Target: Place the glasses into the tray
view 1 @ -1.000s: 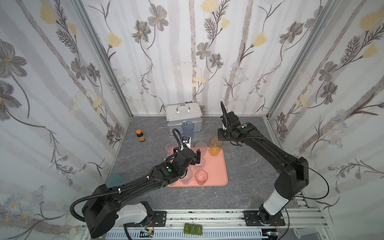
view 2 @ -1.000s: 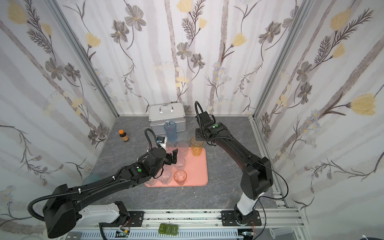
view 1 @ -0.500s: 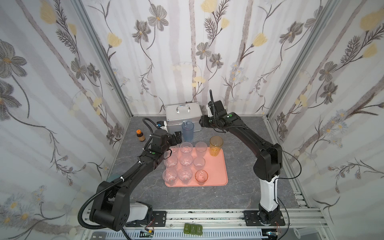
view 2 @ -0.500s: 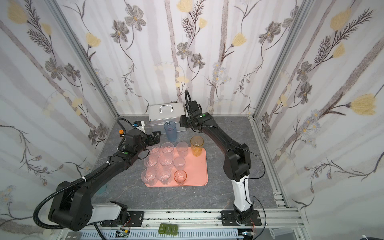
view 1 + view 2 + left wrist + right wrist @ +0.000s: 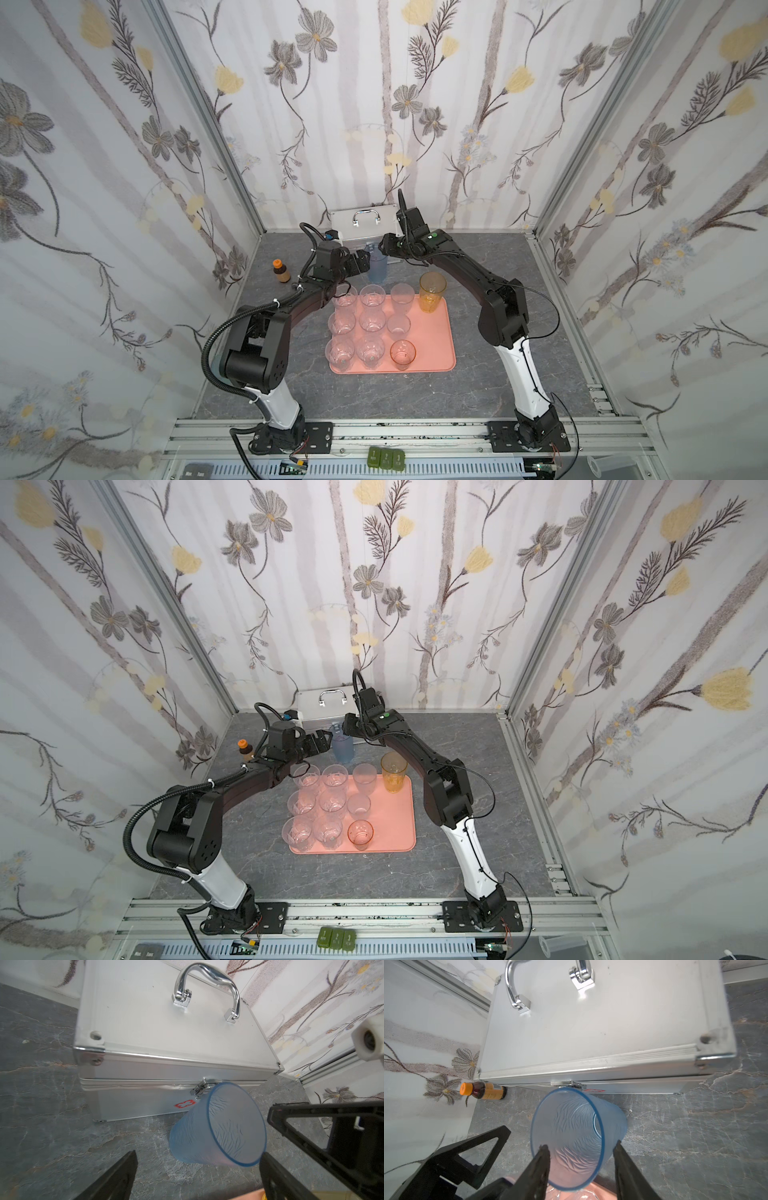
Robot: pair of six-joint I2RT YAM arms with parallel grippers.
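Observation:
A tall blue glass stands upright on the table just behind the tray, in front of the case. My right gripper hangs at its rim, open. One fingertip is over the mouth of the blue glass, the other beside its outer wall. My left gripper is wide open just left of the blue glass, not touching it. On the tray stand an amber glass at the rear right, several clear glasses and a short pink one.
A silver case with a chrome handle sits against the back wall, close behind the blue glass. A small brown bottle with an orange cap stands at the rear left. The two grippers are very near each other.
My left gripper has drawn back from over the tray to the blue glass's left side. My right gripper has left the amber glass on the tray and swung over to the blue glass.

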